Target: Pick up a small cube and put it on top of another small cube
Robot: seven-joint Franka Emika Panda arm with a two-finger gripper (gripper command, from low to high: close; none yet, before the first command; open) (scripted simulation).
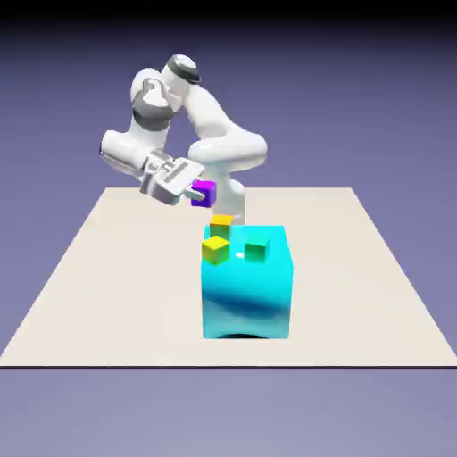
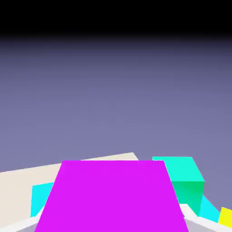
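The tiny glossy purple cube (image 1: 205,193) sits clamped in the gripper (image 1: 198,191), aloft.

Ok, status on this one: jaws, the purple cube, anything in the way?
Gripper shut on purple cube, held above the table. Yellow cube and green cube sit on cyan block. Path clear.

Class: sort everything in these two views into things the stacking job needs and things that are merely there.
Job:
- purple cube, held in the gripper
- yellow cubes and green cube, possible bases

Merely there:
- big cyan block under them
- table
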